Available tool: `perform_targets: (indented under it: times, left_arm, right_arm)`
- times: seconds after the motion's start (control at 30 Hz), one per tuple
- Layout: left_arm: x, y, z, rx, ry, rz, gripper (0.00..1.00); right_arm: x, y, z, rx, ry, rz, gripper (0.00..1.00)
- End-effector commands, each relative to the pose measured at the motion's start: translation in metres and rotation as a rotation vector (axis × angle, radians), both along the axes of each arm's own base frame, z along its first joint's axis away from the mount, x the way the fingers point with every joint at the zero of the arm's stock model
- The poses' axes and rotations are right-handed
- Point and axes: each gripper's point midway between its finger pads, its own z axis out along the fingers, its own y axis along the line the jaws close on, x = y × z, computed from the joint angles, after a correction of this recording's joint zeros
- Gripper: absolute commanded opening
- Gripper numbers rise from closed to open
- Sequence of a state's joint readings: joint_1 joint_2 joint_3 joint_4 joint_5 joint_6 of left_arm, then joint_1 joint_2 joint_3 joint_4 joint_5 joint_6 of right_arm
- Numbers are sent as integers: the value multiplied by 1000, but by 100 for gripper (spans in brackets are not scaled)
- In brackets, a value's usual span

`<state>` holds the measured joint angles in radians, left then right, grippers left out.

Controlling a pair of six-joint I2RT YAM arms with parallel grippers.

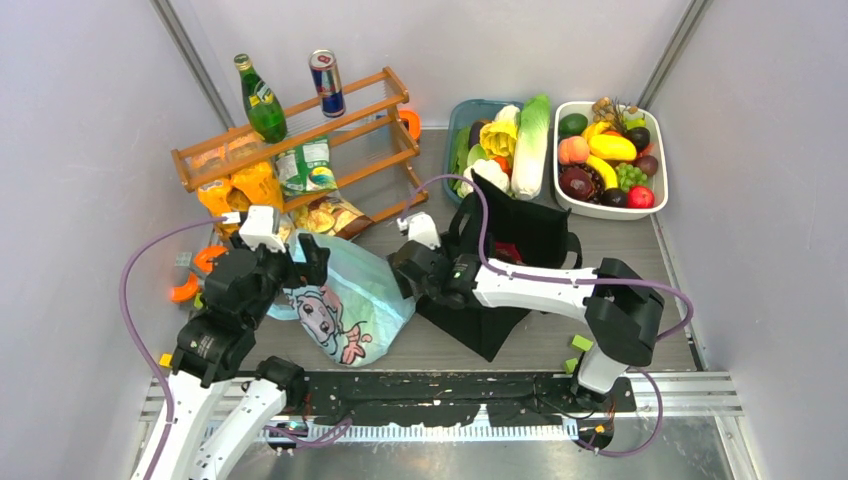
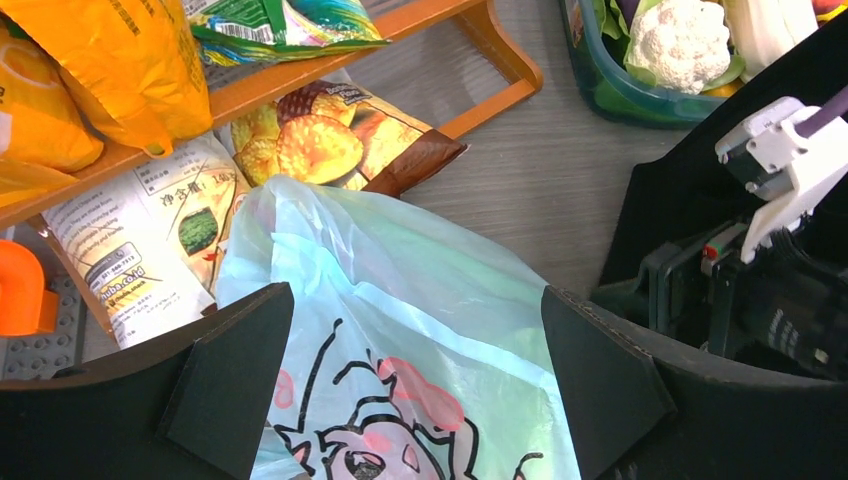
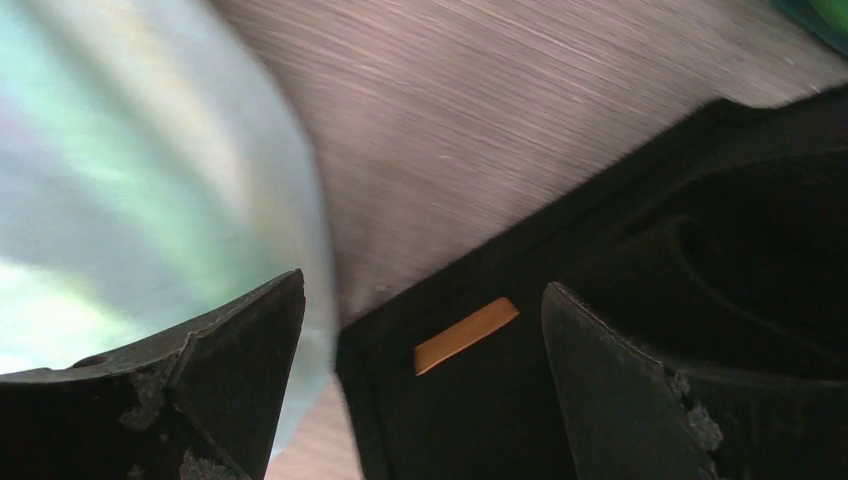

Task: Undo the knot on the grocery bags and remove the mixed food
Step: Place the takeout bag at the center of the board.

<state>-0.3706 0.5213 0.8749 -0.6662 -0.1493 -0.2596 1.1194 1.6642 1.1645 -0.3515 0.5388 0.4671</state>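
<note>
The light-blue plastic grocery bag (image 1: pixel 350 300) with its pink cartoon print lies at centre-left, and the black tote (image 1: pixel 515 262) stands just right of it. My left gripper (image 1: pixel 303 262) hovers open over the blue bag's top (image 2: pixel 400 300), nothing between its fingers (image 2: pixel 235 380). My right gripper (image 1: pixel 403 266) is open in the gap between the bags, with the tote's edge (image 3: pixel 600 250) and its orange tag (image 3: pixel 465 335) under it and the blue bag (image 3: pixel 130 200) at its left. I cannot make out a knot on either bag. Something red (image 1: pixel 508 250) shows inside the tote.
A wooden rack (image 1: pixel 300 140) at the back left holds snack packets, a green bottle (image 1: pixel 260 100) and a can (image 1: pixel 326 82). A crisp packet (image 2: pixel 320 140) lies by it. A teal bin (image 1: pixel 462 115) with vegetables and a white fruit tray (image 1: pixel 660 185) stand behind the tote.
</note>
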Motion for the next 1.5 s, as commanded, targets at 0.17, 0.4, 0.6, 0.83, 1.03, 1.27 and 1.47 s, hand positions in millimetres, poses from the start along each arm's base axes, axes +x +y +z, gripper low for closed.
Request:
perform_targets:
  times: [0.17,0.4,0.6,0.83,1.03,1.27,1.47]
  left_arm:
    - [2,-13,-27,-90,110,2,99]
    - [-5,-16,-79,-225,297,122,99]
    - [-17,12,-108,-197,402,324,99]
    - [-28,42,-112,-129,401,467,99]
    - [-39,58,-115,-135,381,555,99]
    - [-19,5,-147,-302,456,383,99]
    - [-12,-6,-155,-352,466,359,61]
  right_arm:
    - [49,-116,-18,-66,-22,-327,95]
    - [61,-190,-15,-79,-30,-494,96]
    - [60,-236,-10,-83,-43,-606,96]
    - [63,-274,-4,-57,-54,-672,96]
    - [68,-281,11,-70,-83,-632,96]
    - [74,-251,44,72,-129,-487,95]
    - [74,-219,78,176,-212,-353,96]
